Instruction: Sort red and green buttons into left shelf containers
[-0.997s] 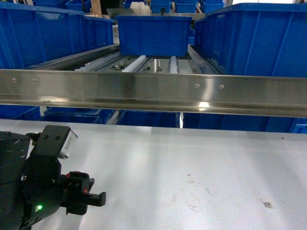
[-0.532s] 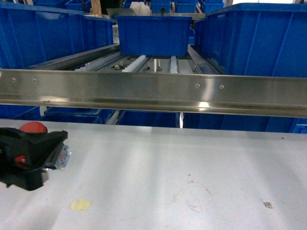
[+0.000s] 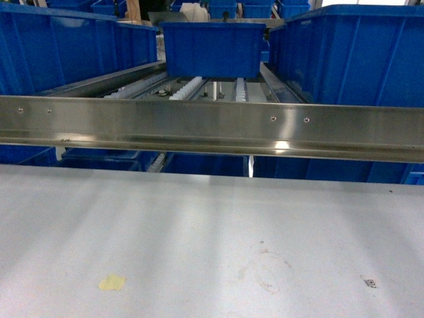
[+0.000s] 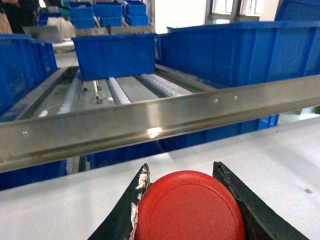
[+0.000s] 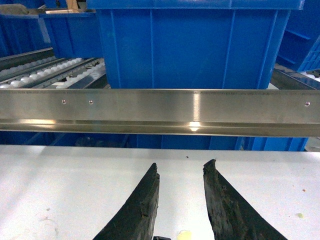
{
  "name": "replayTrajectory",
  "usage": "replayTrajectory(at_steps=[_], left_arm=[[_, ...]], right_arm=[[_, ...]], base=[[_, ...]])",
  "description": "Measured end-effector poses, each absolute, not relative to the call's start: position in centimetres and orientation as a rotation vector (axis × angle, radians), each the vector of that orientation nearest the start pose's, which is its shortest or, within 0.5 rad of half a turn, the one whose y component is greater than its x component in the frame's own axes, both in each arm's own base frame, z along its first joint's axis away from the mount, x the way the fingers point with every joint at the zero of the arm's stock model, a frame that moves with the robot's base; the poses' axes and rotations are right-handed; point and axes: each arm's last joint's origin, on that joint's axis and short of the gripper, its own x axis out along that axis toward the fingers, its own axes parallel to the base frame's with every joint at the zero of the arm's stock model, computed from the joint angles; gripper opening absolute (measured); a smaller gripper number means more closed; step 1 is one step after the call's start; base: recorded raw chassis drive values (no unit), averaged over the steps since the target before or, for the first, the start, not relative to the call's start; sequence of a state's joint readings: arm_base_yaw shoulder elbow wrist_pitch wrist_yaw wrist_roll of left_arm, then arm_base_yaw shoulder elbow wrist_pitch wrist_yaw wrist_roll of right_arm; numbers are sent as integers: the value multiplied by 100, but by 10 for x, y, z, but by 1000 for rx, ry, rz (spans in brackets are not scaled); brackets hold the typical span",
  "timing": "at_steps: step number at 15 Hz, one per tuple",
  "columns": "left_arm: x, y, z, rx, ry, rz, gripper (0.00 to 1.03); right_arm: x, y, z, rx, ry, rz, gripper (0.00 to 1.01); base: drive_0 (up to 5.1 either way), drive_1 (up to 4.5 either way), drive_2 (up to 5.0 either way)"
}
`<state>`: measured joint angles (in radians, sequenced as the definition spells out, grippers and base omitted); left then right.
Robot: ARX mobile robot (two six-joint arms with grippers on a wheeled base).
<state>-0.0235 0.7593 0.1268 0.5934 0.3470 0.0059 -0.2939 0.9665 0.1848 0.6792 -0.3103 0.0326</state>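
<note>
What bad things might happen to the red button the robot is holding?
The left gripper pinches the red button only by the edges of its round cap, so it might slip out and fall on the table. The steel rail runs across in front of the blue bins, so the button or the fingers might bump it on the way over.

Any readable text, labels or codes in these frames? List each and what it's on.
No legible text in any view.
Small dark printed mark on the white table: looks like a code, too small to read.
Red button cap in the left gripper: plain.
Blue bins and steel rail: no labels visible.
</note>
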Motion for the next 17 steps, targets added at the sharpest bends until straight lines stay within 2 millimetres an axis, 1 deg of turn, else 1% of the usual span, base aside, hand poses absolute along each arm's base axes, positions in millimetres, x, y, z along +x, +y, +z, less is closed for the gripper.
replayTrajectory(at_steps=[2, 11, 17], left_arm=[[157, -14, 182, -4, 60, -375, 32], [157, -14, 183, -3, 52, -380, 32], [157, -14, 183, -3, 51, -379, 31]], right_arm=[[176, -44, 181, 63, 98, 14, 26], [176, -44, 181, 63, 98, 11, 26], [176, -44, 181, 63, 99, 11, 26]], base=[[0, 0, 0], [-489, 255, 255], [-485, 161, 333]])
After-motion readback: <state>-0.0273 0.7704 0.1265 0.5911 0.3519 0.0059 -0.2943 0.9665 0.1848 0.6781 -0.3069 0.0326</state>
